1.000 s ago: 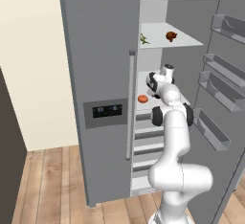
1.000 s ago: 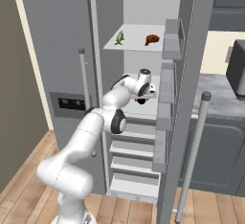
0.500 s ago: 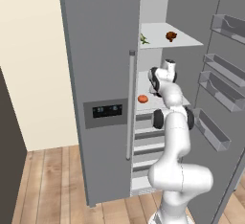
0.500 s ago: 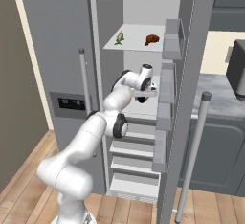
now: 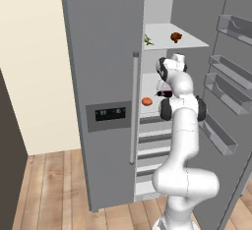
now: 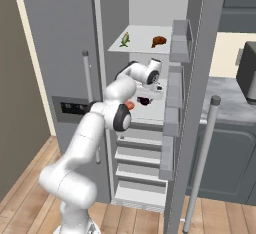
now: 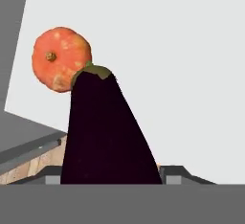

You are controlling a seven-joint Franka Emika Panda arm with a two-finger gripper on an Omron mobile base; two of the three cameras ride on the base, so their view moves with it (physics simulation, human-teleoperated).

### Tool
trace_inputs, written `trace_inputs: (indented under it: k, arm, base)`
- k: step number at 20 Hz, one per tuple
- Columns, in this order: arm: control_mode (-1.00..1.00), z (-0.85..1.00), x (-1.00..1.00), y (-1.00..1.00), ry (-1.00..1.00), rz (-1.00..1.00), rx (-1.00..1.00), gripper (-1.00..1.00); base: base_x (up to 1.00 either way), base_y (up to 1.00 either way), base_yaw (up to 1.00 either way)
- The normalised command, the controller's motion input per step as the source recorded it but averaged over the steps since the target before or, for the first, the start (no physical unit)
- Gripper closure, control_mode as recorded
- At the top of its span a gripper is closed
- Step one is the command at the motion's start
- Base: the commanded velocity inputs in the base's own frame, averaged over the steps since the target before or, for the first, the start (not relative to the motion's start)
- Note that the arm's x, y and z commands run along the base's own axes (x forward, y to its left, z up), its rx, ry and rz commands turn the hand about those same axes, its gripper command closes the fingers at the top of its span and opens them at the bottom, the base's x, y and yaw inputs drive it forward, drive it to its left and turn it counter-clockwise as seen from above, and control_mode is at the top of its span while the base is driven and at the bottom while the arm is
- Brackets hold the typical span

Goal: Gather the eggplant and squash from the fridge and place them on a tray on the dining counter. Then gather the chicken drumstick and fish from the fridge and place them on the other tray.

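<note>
A dark purple eggplant (image 7: 105, 132) runs up from the bottom of the hand view, stem end away from me. My gripper (image 7: 112, 177) is shut on its near end, and the finger tips are mostly hidden behind it. Just beyond its stem lies the round orange squash (image 7: 60, 58) on the white fridge shelf (image 7: 191, 74). From the base, the gripper (image 5: 164, 90) (image 6: 154, 89) is inside the open fridge at the middle shelf, with the eggplant (image 6: 144, 100) and squash (image 5: 146, 101) under it. The brown chicken drumstick (image 5: 175, 37) (image 6: 159, 41) lies one shelf up. The fish is beside it, and the trays are out of view.
The small green-yellow fish (image 5: 147, 41) (image 6: 125, 39) lies beside the drumstick. The open fridge door (image 5: 231, 91) with its bins stands to the right. The closed left door (image 5: 103, 91) has a long handle. A grey counter (image 6: 230, 103) lies behind the door.
The jaws have narrowed onto the eggplant. The hand has shifted slightly upward over the middle shelf. The squash and the drumstick have not moved.
</note>
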Motion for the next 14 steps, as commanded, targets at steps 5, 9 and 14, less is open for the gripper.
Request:
trace_inputs:
  k: [5, 9, 14]
  arm:
    - [-1.00, -0.13, -1.00, 0.36, -0.06, 0.00, 0.00, 1.00]
    - [-1.00, 0.02, -0.95, 0.19, -0.03, 0.00, 0.00, 1.00]
    - [-1.00, 0.78, -0.90, 0.02, 0.03, 0.00, 0.00, 1.00]
  base:
    - [0.00, 0.00, 0.00]
    - [0.00, 0.00, 0.00]
    - [0.00, 0.00, 0.00]
